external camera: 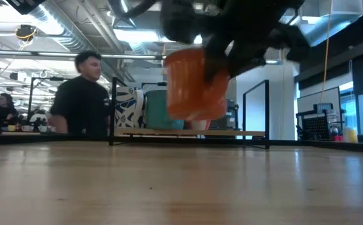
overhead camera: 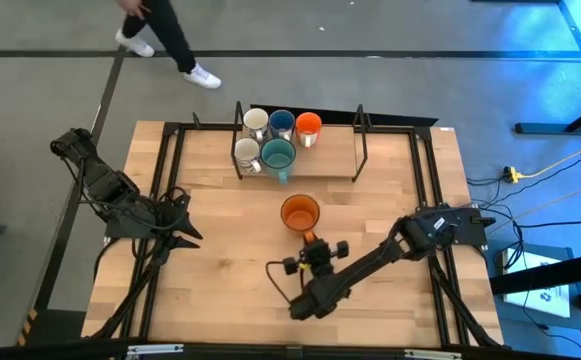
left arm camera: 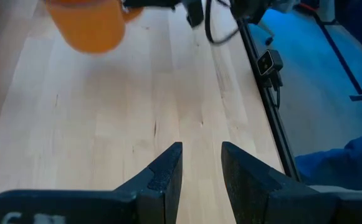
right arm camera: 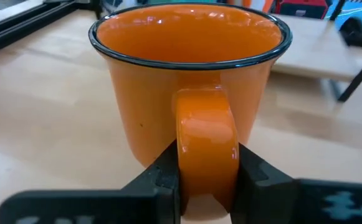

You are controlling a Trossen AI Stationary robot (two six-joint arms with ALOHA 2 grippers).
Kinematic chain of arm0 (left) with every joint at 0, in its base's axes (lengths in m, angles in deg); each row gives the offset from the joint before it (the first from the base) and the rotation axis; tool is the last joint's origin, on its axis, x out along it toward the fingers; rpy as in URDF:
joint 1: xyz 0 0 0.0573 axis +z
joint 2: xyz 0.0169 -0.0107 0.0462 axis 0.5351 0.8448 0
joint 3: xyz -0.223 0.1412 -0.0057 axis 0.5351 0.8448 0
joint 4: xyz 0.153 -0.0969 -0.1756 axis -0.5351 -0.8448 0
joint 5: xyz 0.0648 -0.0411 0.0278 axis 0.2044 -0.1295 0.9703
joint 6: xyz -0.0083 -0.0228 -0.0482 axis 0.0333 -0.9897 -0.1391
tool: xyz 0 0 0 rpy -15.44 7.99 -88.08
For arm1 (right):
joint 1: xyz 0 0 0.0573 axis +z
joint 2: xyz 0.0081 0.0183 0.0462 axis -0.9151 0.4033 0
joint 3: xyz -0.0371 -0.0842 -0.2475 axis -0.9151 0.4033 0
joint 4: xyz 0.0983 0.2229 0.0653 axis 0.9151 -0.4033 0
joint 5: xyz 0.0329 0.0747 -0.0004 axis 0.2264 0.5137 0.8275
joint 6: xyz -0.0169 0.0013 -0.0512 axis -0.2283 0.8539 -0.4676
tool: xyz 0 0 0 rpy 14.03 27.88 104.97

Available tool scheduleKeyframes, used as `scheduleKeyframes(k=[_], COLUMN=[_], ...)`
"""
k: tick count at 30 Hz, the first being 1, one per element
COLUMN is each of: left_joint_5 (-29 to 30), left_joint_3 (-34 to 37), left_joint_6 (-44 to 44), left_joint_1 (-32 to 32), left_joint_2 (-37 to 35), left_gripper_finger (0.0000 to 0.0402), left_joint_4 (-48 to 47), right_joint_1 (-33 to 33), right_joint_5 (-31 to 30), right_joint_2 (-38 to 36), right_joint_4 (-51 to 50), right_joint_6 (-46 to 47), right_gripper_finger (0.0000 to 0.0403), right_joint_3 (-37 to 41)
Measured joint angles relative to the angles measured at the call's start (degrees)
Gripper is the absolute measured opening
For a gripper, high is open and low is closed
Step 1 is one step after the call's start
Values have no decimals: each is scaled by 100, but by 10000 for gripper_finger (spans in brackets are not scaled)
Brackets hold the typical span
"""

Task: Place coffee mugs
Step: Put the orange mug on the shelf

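An orange mug (overhead camera: 300, 212) with a dark rim sits in my right gripper (overhead camera: 312, 238) near the table's middle, and it shows large in the right wrist view (right arm camera: 187, 81). In the low view the orange mug (external camera: 193, 84) hangs above the tabletop. Five more mugs stand on their bases on the far rack: a white one (overhead camera: 256, 121), a dark blue one (overhead camera: 281, 123), an orange one (overhead camera: 308, 126), a second white one (overhead camera: 247, 153) and a teal one (overhead camera: 277, 155). My left gripper (overhead camera: 188, 228) waits open at the left, over bare wood (left arm camera: 201, 158). My right gripper pinches the orange mug's handle (right arm camera: 205, 134) between its two fingers (right arm camera: 165, 171), one on each side of the loop. The fingers come level from the table's near side, pointing toward the far edge. The mug is upright and lifted clear of the table (external camera: 193, 84).
A wooden rack shelf (overhead camera: 335, 158) with black metal end frames stands at the table's far edge, its right half bare. A black frame (overhead camera: 425, 180) runs along the table's sides. A person walks beyond the far edge (overhead camera: 165, 35) and shows in the low view (external camera: 81, 100).
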Motion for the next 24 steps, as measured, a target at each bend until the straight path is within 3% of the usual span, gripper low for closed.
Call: scheduleKeyframes(k=[13,19,24], left_joint_5=[253,361,374], left_joint_3=[0,0,0], left_joint_6=[34,37,39], left_joint_1=[0,0,0], left_joint_2=[-1,-2,-1], left_gripper_finger=[105,105,105], left_joint_4=[-1,-2,-2], right_joint_1=[-359,-799,-1290], right_joint_5=[-62,-209,-511], right_joint_2=[-1847,-2025,-2025], right_joint_4=[540,1199,1916], right_joint_6=[321,257,-692], right_gripper_finger=[64,64,64], right_joint_3=[2583,3032,3094])
